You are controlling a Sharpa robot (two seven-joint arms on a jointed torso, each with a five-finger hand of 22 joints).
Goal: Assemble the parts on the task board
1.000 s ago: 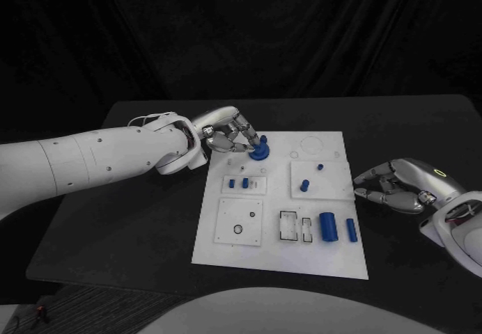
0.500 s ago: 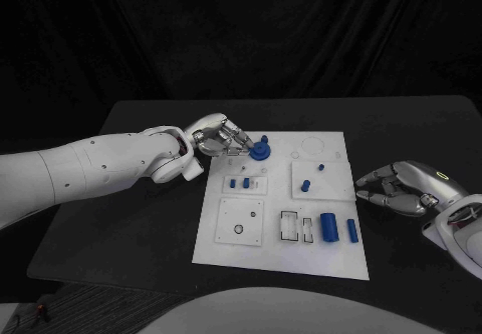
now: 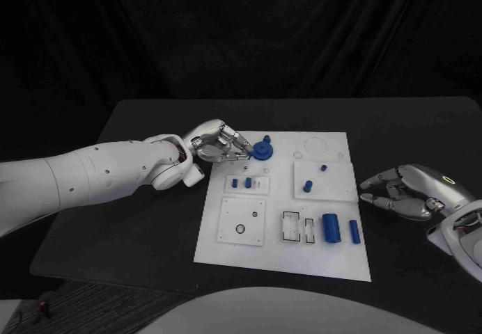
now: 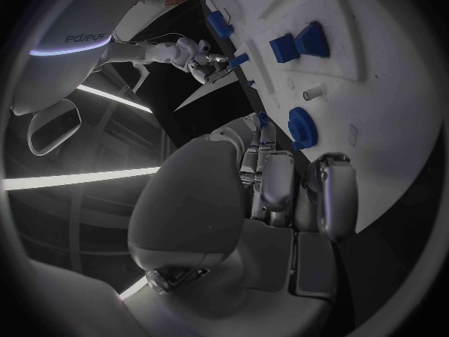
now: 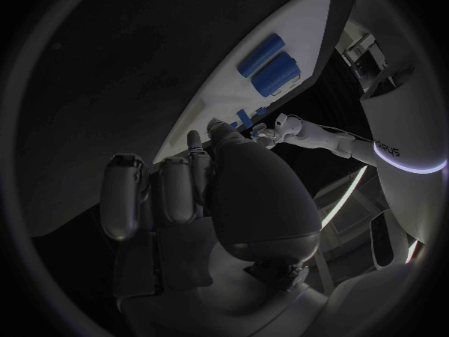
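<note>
The left robot hand point(image 3: 218, 147), released, has the blue round part point(image 3: 262, 150) just beyond its fingertips; right robot hand point(image 3: 407, 193) far.

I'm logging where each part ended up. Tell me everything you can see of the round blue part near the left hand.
The round blue part is a disc, gear-like with a ribbed rim in the left wrist view, with a small stub rising from its top. It looks like matte plastic. It sits flat at the far left corner of the white task board. The left hand is just beside it, fingers pointing toward it; whether they touch it cannot be told.
</note>
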